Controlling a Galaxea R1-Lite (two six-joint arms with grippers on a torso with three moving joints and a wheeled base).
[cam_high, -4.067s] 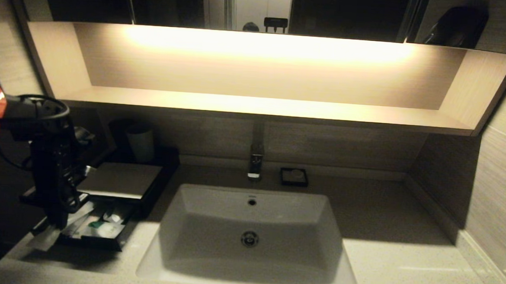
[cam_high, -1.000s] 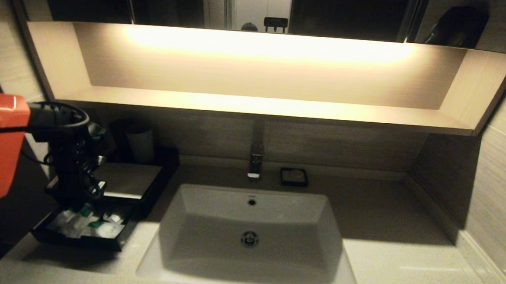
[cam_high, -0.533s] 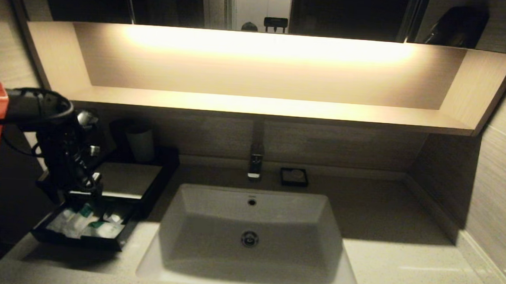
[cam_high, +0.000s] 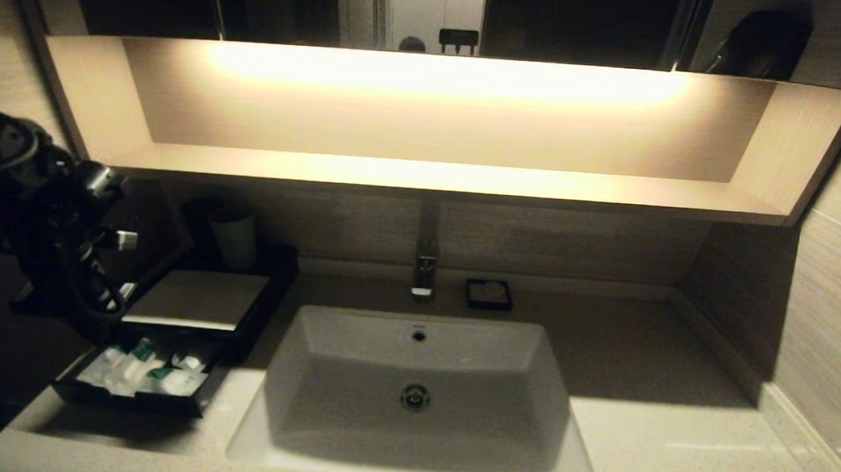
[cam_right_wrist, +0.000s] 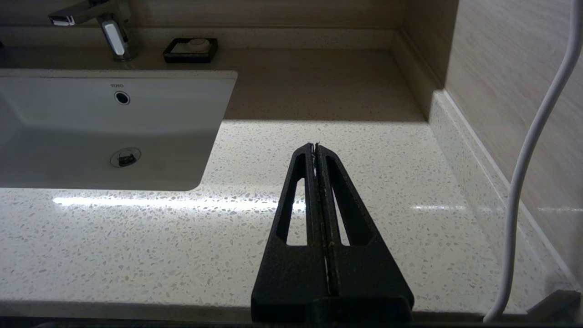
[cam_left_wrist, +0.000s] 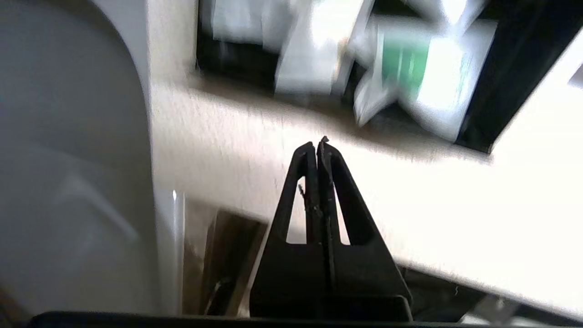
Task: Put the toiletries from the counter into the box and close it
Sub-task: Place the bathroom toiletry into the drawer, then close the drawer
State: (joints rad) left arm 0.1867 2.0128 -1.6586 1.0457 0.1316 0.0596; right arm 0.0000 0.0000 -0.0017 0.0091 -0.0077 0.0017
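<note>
Toiletries [cam_high: 143, 375] clear-wrapped, white with green, piled in open box [cam_high: 194, 303] drawer

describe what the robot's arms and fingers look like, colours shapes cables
Both grippers are matte black. The left gripper and right gripper each have two slim triangular fingers with a long cut-out slot, tapering to a point from a wide black base. In the head view the left arm is dark, with looped black cables and small silver fittings. A white cable runs beside the right gripper.
</note>
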